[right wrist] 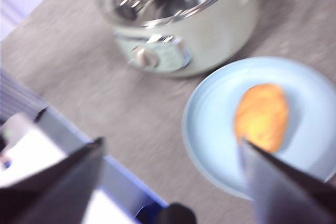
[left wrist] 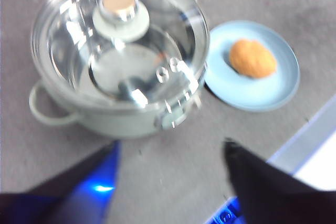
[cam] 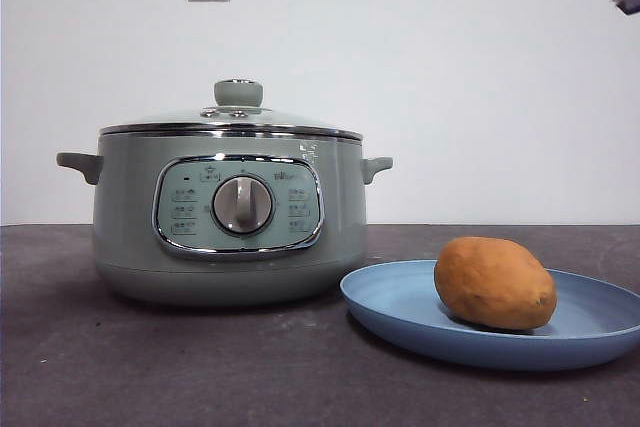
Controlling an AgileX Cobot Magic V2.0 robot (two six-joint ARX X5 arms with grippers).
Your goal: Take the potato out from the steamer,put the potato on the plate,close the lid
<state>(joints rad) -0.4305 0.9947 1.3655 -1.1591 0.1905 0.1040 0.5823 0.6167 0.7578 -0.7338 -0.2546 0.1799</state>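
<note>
Both the left gripper [left wrist: 170,153] and right gripper [right wrist: 170,153] hang wide apart and empty above bare grey table [cam: 150,367], ahead of them the oval orange-brown potato [cam: 495,283] on the shallow light-blue plate [cam: 400,302], beside the sage-green steamer [cam: 230,217] under its glass lid [cam: 232,117]

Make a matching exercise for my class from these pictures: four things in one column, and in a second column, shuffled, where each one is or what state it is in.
Column one:
1. oval orange-brown potato
2. domed glass lid with a pale green knob
3. shallow light-blue plate
4. left gripper with two black jaws

Column two:
A. closed on the sage-green steamer
B. open and empty, above the table
C. lying on the plate
D. on the grey table, beside the steamer

Pairs: 1-C, 2-A, 3-D, 4-B
</note>
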